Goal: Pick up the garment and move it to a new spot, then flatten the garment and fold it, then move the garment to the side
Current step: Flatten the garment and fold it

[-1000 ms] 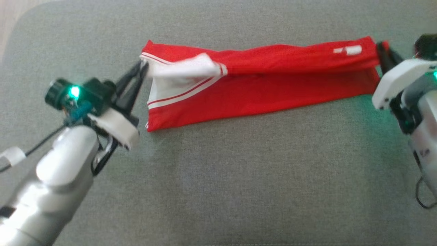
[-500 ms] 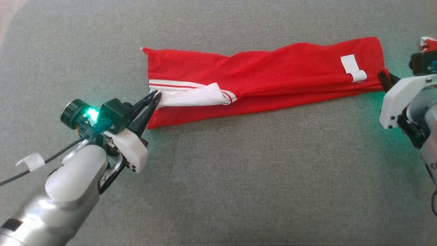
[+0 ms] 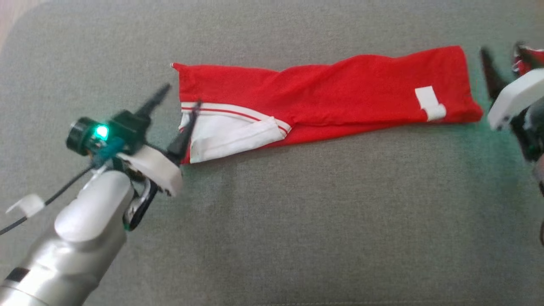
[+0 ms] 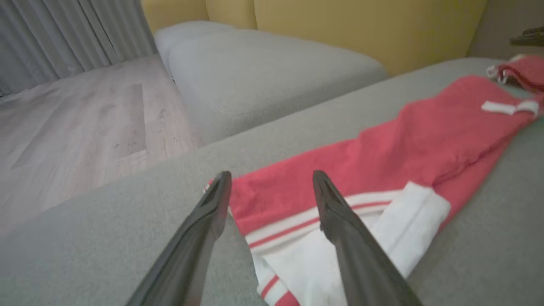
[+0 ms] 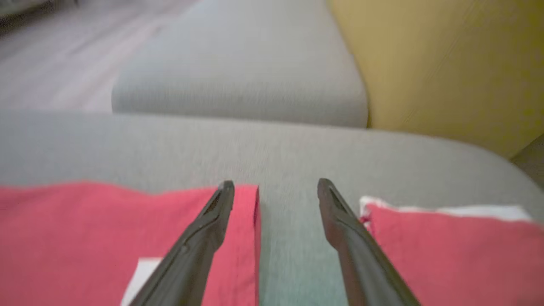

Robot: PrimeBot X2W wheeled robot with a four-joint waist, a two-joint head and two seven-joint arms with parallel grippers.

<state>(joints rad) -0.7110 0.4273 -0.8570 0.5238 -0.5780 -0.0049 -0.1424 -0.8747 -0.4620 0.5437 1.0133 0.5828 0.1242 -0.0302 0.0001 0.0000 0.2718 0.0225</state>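
Note:
The garment (image 3: 331,91) is red with a white striped band at its left end and a white label (image 3: 429,102) near its right end. It lies folded lengthwise in a long strip on the grey cushion (image 3: 272,221). My left gripper (image 3: 180,100) stands open at the strip's left end, one finger over the white band, gripping nothing. In the left wrist view the left gripper (image 4: 272,176) straddles the corner of the garment (image 4: 382,161). My right gripper (image 3: 503,53) is open just past the right end. The right wrist view has the right gripper (image 5: 275,183) beside the garment (image 5: 85,229) edge.
A second red cloth (image 3: 529,55) with a white edge lies at the far right, close to my right fingers (image 5: 446,238). Beyond the cushion are a yellow backrest (image 4: 361,29), a grey ottoman (image 4: 263,80) and wooden floor (image 4: 76,127).
Both grippers were shut on the garment's ends and have opened, letting it go. The folded strip now rests flat on the cushion, and the grippers have drawn slightly off it.

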